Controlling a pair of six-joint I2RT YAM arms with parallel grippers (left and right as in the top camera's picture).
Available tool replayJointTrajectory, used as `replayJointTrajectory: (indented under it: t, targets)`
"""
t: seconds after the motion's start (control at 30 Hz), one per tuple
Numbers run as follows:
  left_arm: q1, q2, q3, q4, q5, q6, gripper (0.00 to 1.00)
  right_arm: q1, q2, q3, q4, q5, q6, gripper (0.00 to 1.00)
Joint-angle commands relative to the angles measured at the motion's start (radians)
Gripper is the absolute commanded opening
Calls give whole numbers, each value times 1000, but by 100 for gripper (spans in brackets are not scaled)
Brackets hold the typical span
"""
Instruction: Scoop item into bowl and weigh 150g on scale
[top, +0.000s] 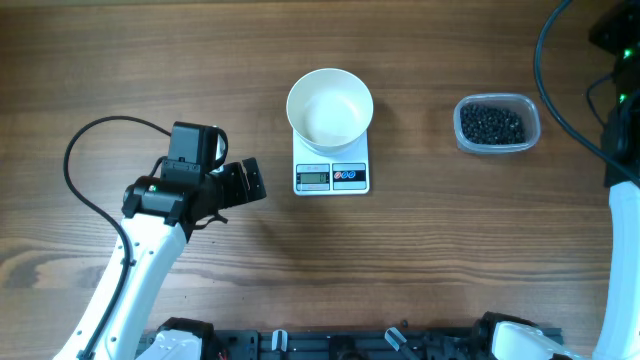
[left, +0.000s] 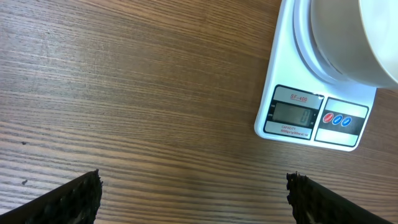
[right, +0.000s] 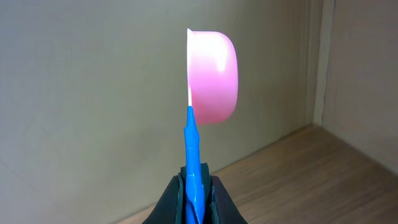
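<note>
The white bowl (top: 330, 108) stands empty on the small white scale (top: 331, 176); both also show at the top right of the left wrist view, the bowl (left: 354, 37) above the scale (left: 311, 118). The item (top: 492, 124), tiny black beads, fills a clear tub at the right. My left gripper (top: 245, 183) hangs open just left of the scale, with only bare wood between its fingers (left: 194, 180). My right gripper (right: 194, 180) is shut on the blue handle of a pink scoop (right: 213, 74), held up in the air and seen edge-on.
The clear tub (top: 534, 125) sits about two hands' widths right of the scale. The right arm (top: 620, 200) and its cables run along the right edge. A black rail (top: 340, 345) lines the near table edge.
</note>
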Motion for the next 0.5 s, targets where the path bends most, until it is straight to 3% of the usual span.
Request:
replayJointTrajectory:
  t: [0.0, 0.07, 0.17, 0.47]
  targets:
    - [6, -11, 1, 2, 8, 19, 100, -5, 15, 24, 7, 13, 237, 4]
    - [6, -11, 1, 2, 8, 19, 100, -5, 15, 24, 12, 12, 319, 4]
    - [6, -11, 1, 2, 8, 20, 100, -4, 15, 24, 12, 2, 333, 4]
    - [6, -11, 1, 2, 8, 20, 100, -4, 37, 24, 247, 106, 242, 4]
